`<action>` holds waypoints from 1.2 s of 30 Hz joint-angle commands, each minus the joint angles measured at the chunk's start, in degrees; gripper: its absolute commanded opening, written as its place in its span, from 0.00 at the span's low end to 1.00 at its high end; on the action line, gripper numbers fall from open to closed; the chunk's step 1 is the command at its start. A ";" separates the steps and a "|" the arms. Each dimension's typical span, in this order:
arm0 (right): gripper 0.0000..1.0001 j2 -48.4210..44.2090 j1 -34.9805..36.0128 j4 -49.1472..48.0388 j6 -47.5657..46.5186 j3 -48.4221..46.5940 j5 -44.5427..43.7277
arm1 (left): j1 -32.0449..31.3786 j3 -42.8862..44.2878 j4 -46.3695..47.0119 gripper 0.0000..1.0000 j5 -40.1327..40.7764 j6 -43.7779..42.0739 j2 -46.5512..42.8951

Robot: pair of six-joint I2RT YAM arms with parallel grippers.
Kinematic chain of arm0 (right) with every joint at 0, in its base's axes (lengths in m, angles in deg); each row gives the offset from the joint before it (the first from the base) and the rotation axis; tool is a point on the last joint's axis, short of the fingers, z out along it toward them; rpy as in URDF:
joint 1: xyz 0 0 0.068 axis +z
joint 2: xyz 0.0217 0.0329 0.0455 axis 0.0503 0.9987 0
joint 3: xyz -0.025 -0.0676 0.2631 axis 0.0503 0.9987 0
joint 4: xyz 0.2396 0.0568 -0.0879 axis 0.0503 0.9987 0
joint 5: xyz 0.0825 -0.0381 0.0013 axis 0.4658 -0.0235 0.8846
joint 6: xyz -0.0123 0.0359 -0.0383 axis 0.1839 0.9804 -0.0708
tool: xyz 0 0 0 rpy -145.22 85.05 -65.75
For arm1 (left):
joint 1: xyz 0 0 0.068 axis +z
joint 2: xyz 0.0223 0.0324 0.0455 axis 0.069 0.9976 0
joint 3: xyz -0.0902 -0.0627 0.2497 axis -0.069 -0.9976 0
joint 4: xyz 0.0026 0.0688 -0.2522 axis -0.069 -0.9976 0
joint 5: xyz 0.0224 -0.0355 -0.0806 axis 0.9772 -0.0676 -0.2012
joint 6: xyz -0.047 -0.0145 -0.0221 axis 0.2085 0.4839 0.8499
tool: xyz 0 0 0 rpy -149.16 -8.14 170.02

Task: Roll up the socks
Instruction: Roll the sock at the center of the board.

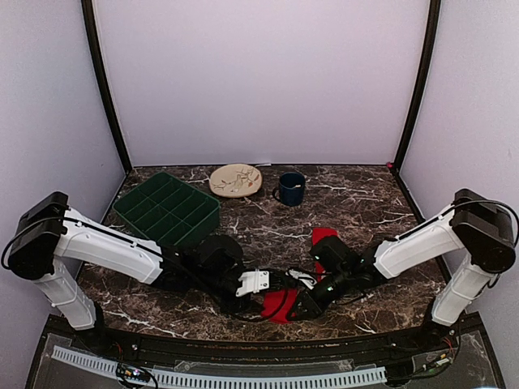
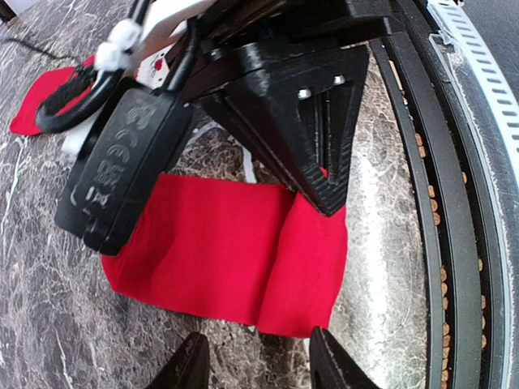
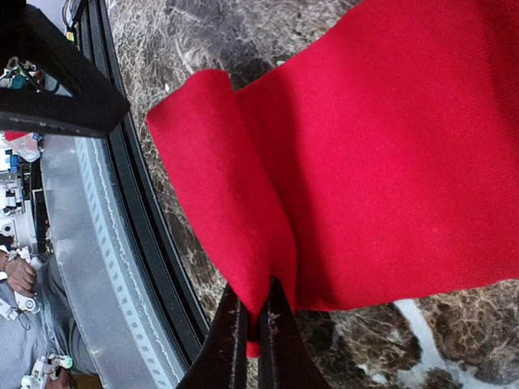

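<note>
Fabric of one red sock (image 2: 203,259) lies flat on the marble worktop (image 2: 40,275) just inside the near rail (image 2: 454,243), and its end nearest that rail is lifted into a fold. The right hand (image 3: 258,312) is pressed together on the edge of that fold, pinching a small tuck of cloth between its fingertips. Judging by the task, this hold is meant to turn the end over and start the roll, with the rest of the sock lying flat so it can be wound up. The left hand (image 2: 255,369) hovers just beside the sock's long edge, fingers spread and nothing between them, probably placed to pin or guide the cloth while the other hand turns it. A second sock (image 1: 323,237) lies apart, farther up the worktop beside the right arm (image 1: 422,239), apparently waiting its turn. Much is hard to read. From above, both hands and their cables cover most of the sock they work on, so only a red scrap shows, and the second sock is partly hidden by the right arm. The white patterned bands cannot be made out on either one. The right wrist view crops the cloth, so how many layers sit in the fold is unclear. A green tray (image 1: 166,209), plate (image 1: 236,180) and dark mug (image 1: 291,188) stand at the back, well apart from the work.
</note>
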 commanded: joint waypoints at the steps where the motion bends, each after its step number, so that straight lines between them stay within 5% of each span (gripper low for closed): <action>1: 0.00 1.40 -0.99 -0.25 0.65 -1.14 2.91 | -1.01 0.48 -0.03 0.44 -0.03 -3.15 -1.37; 27: 0.00 3.35 -2.10 2.27 -0.88 -2.89 7.69 | -3.63 8.87 -6.98 0.44 2.21 -8.89 9.55; 36: 0.00 3.93 -2.68 3.11 -1.42 -3.21 8.80 | -3.59 9.46 -8.79 0.31 0.14 -8.96 9.51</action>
